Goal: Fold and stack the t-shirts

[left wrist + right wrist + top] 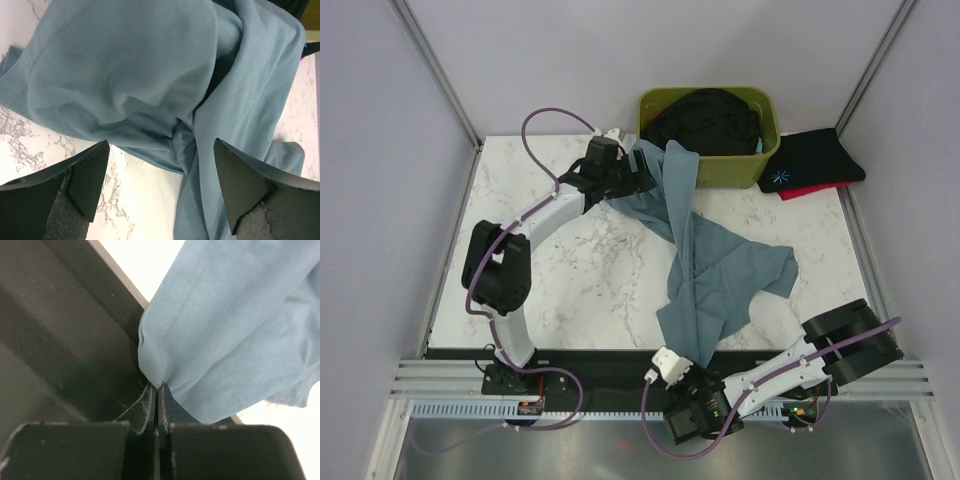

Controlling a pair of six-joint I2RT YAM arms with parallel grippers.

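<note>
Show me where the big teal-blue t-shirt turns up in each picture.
Top external: the teal-blue t-shirt runs from the olive-green bin diagonally to the table's near edge.
Left wrist: it fills the upper view, beyond the open left tool.
Right wrist: upper right, a fold pinched in the shut right tool.
Shared landmark: the white tabletop.

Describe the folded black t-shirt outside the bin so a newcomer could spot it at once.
Find the olive-green bin at the far edge of the marble table. Right of it a folded black t-shirt lies on a red one. Unlike the black clothes heaped in the bin, it shows a small blue print.
</note>
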